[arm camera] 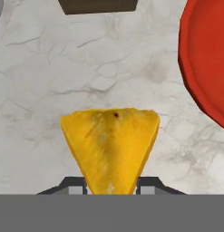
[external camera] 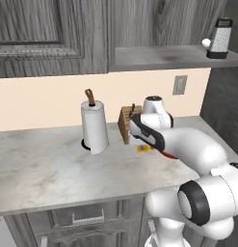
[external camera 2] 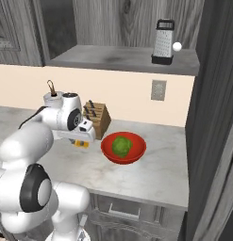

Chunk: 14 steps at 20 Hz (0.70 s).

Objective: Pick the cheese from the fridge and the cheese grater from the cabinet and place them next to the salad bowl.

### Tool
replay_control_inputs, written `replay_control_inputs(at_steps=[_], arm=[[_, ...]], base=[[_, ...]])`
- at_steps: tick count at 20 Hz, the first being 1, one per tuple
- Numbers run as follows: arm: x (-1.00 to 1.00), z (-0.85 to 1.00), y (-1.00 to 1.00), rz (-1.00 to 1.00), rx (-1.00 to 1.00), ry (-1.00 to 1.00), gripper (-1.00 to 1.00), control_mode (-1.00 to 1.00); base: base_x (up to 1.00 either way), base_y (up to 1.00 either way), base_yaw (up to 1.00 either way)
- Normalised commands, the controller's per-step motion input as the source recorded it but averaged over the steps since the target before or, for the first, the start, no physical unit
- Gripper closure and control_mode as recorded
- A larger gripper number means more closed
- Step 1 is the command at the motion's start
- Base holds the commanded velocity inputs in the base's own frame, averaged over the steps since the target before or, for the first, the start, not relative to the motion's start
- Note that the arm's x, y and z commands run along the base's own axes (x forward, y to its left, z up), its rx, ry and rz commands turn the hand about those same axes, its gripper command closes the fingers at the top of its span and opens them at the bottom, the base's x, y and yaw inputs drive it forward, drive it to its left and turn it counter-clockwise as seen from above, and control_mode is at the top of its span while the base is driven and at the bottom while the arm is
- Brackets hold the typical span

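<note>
My gripper (arm camera: pixel 112 186) is shut on the cheese (arm camera: pixel 111 145), a yellow-orange wedge held just above the marble counter. It hangs a short way left of the salad bowl (external camera 2: pixel 137 153), a red bowl (arm camera: pixel 204 59) with a green lettuce ball inside. From the base views the cheese (external camera 2: pixel 81 143) (external camera: pixel 143 148) pokes out under the hand, in front of the knife block. The cheese grater (external camera 2: pixel 163 41) (external camera: pixel 219 38) stands upright on the open cabinet shelf (external camera 2: pixel 118 59) above. The fridge is out of view.
A wooden knife block (external camera 2: pixel 98 118) (external camera: pixel 126 123) stands by the wall behind the hand. A paper towel roll (external camera: pixel 94 126) is further left. A tall dark grey panel (external camera 2: pixel 212 117) bounds the counter on the right. A wall socket (external camera 2: pixel 158 90) sits above the bowl.
</note>
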Motion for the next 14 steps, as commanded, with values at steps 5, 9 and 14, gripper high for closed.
replay_control_inputs(at_steps=[5,9,14], arm=[[0.18,-0.28,0.05,0.00,0.00,0.04,1.00,-1.00],[0.15,-0.20,0.00,0.00,0.00,0.03,1.00,-1.00],[0.16,-0.09,0.00,0.00,0.00,0.04,1.00,-1.00]], base=[[0.00,0.00,0.00],[0.00,0.00,0.00],[0.00,0.00,0.00]])
